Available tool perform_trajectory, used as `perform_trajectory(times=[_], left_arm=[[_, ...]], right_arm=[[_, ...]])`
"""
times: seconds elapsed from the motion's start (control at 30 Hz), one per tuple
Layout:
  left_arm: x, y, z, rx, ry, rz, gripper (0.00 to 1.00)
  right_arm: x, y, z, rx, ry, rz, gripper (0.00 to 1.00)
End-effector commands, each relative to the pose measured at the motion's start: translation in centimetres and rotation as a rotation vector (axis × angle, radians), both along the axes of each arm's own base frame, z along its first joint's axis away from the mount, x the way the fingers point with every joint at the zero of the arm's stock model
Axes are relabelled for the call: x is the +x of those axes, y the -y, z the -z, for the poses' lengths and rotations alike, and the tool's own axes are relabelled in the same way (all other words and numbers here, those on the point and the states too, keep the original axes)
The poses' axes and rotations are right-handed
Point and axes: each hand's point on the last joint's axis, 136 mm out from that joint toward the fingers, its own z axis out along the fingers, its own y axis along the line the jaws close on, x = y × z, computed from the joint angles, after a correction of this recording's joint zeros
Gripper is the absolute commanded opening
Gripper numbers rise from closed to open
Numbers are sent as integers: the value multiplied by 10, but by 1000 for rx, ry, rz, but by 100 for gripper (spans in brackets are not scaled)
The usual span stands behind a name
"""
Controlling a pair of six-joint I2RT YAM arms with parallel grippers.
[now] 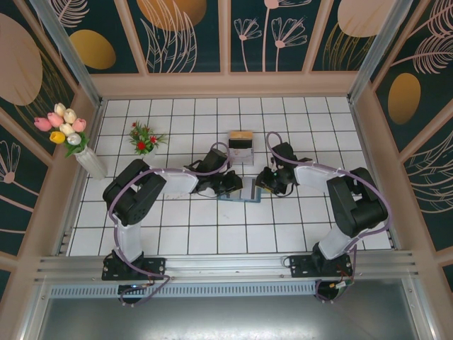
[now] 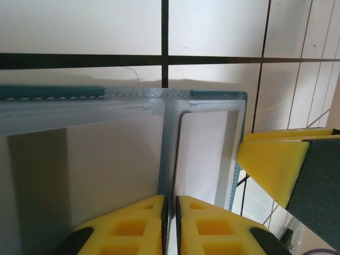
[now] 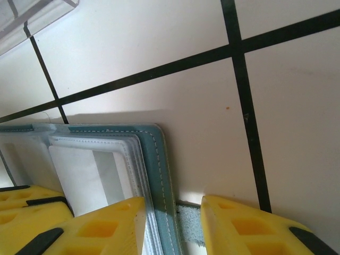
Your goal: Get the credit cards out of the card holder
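Teal card holder (image 3: 157, 175), folded open, pale credit cards (image 3: 85, 183) tucked inside

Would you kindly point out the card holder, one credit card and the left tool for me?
card holder (image 3: 158, 175), right wrist view, on its stitched teal cover edge.
credit card (image 3: 79, 178), right wrist view, on its pale flat face.
left tool (image 2: 171, 202), left wrist view, midway between its yellow fingertips.

Both the six-joint left arm (image 1: 134, 193) and right arm (image 1: 354, 202) present black rounded joint housings, white link shells and lilac cables (image 1: 113, 219) rising from black base plates (image 1: 117, 268), and the left pincer (image 2: 170, 207) and right pincer (image 3: 172, 212) carry yellow moulded fingers (image 2: 143, 228) with square recesses and black inserts.
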Motion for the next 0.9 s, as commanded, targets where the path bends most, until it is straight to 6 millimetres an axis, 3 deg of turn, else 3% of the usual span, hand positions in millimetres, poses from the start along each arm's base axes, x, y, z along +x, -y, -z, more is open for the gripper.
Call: perform_trajectory(times=[0.0,0.13,0.4,0.87], left_arm=[[1,2,0,-42,9,32,16],[2,6,-7,-74,25,56,17],[0,-11,20,52,-1,26,21],[11,-11,-14,23,92,5,20]], right_arm=[[-10,4,18,-24,-57,-9,36],[-10,4,18,-22,-57,-9,35],[-12,6,22,-34,-70,-7,35],[-19,21,35,-120,-108,20,28]])
